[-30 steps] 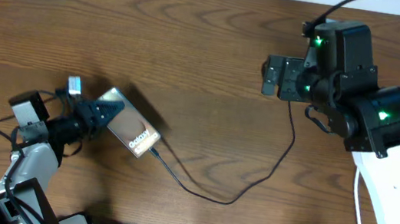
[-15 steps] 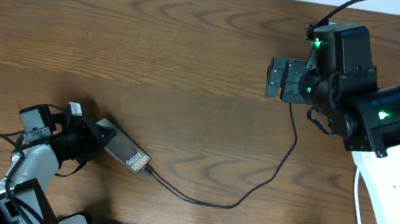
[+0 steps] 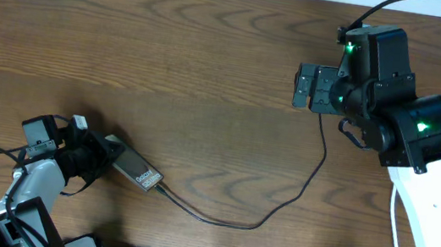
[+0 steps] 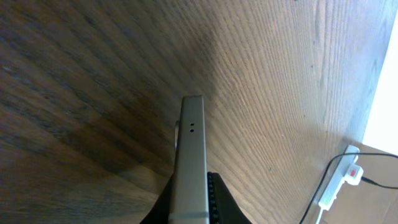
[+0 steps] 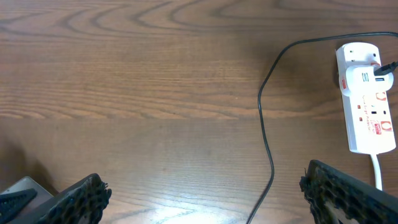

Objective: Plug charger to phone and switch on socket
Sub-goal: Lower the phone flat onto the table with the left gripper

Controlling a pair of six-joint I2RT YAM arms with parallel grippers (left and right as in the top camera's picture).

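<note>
Over the front left part of the table (image 3: 170, 49), the left gripper (image 3: 101, 157) is clamped on the phone (image 3: 136, 171), which sticks out ahead of its fingers, tipped up on one long side. The wrist view shows only its thin, smooth, metal-looking edge with two tiny holes. That slick, narrow body could slide or twist in the grip if the arm swings.

From the phone's far end the charger (image 3: 278, 208), a thin, limp black cable, sags across the dark grained wood towards the right arm. Its tip meets the phone's end and looks seated, though I cannot tell how deep. Lifting or pulling the phone further from the slack could tug the tip loose.

The right gripper (image 5: 205, 190) hangs with its ridged black fingers spread wide and nothing between them. The cable passes below it. The socket (image 5: 367, 99), a long white plastic strip with a rounded end and red markings, lies ahead and off to its right, with a black plug in the rounded end.

Pressing a small switch with fingers this wide risks shoving the light strip along the smooth wood, or knocking the plug.
</note>
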